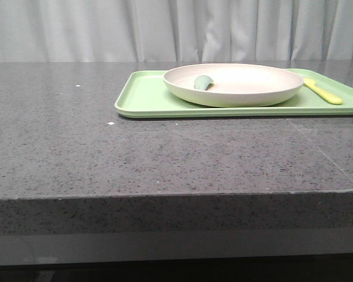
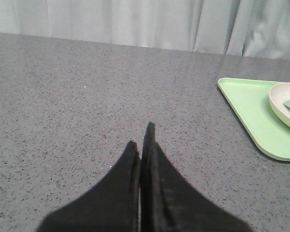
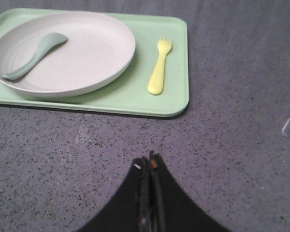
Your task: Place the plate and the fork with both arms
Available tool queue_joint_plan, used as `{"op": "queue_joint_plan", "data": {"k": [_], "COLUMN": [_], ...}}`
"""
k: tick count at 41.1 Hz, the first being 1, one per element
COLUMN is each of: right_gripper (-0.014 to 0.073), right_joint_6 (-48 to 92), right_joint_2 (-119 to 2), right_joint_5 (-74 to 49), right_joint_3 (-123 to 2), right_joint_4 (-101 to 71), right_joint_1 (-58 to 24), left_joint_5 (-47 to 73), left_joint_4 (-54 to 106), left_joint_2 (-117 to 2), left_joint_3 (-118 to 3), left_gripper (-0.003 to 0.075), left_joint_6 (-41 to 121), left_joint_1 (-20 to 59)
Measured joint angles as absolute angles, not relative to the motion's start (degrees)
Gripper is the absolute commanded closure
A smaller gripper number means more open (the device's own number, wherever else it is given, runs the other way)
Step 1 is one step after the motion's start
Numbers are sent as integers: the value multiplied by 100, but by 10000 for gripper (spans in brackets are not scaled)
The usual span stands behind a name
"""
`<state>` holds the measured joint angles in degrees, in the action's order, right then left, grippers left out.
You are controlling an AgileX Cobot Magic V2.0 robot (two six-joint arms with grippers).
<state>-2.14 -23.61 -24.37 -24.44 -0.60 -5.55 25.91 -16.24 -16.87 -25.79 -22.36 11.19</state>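
Observation:
The cream-white plate (image 1: 235, 85) sits on a light green tray (image 1: 144, 97) at the far right of the grey table. A grey-green utensil (image 1: 203, 82) lies inside the plate. The pale yellow fork (image 1: 323, 91) lies on the tray to the right of the plate. In the right wrist view the plate (image 3: 82, 58), the fork (image 3: 159, 72) and the tray (image 3: 176, 92) lie ahead of my right gripper (image 3: 150, 162), which is shut and empty over bare table. My left gripper (image 2: 141, 137) is shut and empty, left of the tray (image 2: 246, 111) and plate (image 2: 280, 104). Neither gripper shows in the front view.
The grey speckled stone table (image 1: 106, 153) has its front edge near the camera. A pale curtain (image 1: 165, 29) hangs behind the table. A few small white specks (image 1: 110, 123) lie on the table left of the tray.

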Motion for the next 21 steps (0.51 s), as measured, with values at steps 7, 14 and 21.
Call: {"op": "queue_joint_plan", "data": {"k": [7, 14, 21], "right_gripper": [661, 661, 661], "right_joint_6": [-214, -214, -214], "right_joint_2": [-977, -408, -386], "right_joint_5": [-2248, -2128, -2106], "right_joint_3": [-1818, -1740, -1740], "right_joint_4": [-60, -60, -60], "right_joint_1": [-555, -555, -555], "left_joint_5": [2591, 2591, 2591], "left_joint_4": [-1624, -1624, -1624], "left_joint_2": [-1687, -1687, -1687], "left_joint_3": [-2579, -2579, -2579], "left_gripper": [738, 738, 738], "left_joint_6": [-2226, -2226, -2226], "left_joint_1": [1119, 1119, 1119]}}
